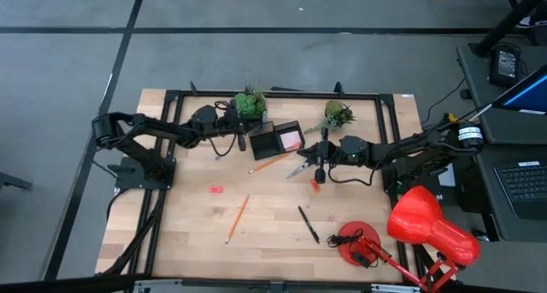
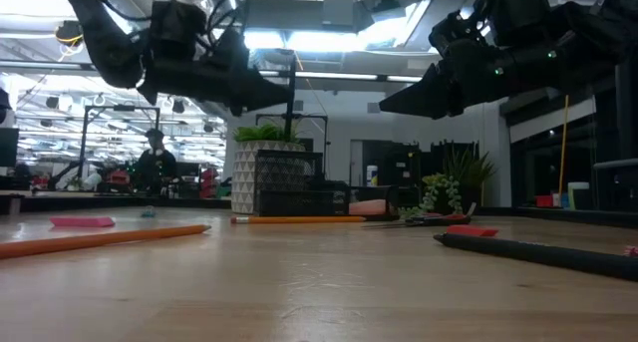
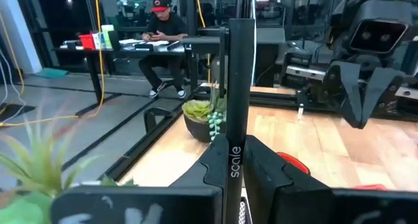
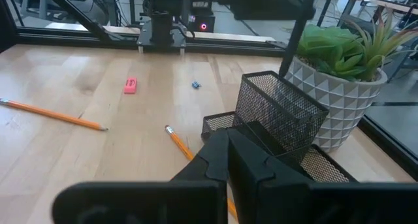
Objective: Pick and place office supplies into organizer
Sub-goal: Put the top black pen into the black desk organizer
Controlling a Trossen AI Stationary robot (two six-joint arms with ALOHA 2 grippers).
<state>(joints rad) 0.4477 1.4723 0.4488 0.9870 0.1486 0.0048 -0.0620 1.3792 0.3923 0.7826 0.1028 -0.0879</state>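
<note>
**High view.** Organizer (image 1: 273, 144) sits at the far side of the bench (image 1: 184, 233), beside a potted plant (image 1: 249, 103). Pink sticky-note pad (image 1: 291, 140) is in its right compartment, the only item seen stowed. Still loose on the bench:
- red-handled scissors (image 1: 301, 167)
- orange pencil (image 1: 272, 162), touching the organizer front
- 2nd pencil (image 1: 238, 218)
- black pen (image 1: 308, 224)
- pink eraser (image 1: 215, 190)
- red eraser (image 1: 314, 184)

Left gripper (image 1: 243, 143) is at the organizer's left end. Right gripper (image 1: 319, 168) is over the scissors/red eraser area.

**Low view.** A thin black stick (image 2: 292, 93) hangs upright from the left arm, above the organizer. Can't tell whether its lower end is inside.

**Left wrist view.** Fingers (image 3: 219, 168) are clenched on the black stick, which is printed "scale". Prob. a ruler, not confirmed.

**Right wrist view.** Right fingers (image 4: 219, 152) are clenched together w/ nothing seen between them. The mesh organizer lies ahead.

**Assessment.** Early stage: one item in, one at the point of drop-off, six outstanding. Scissors are judged the awkward one, given their length vs. the tray.
</note>
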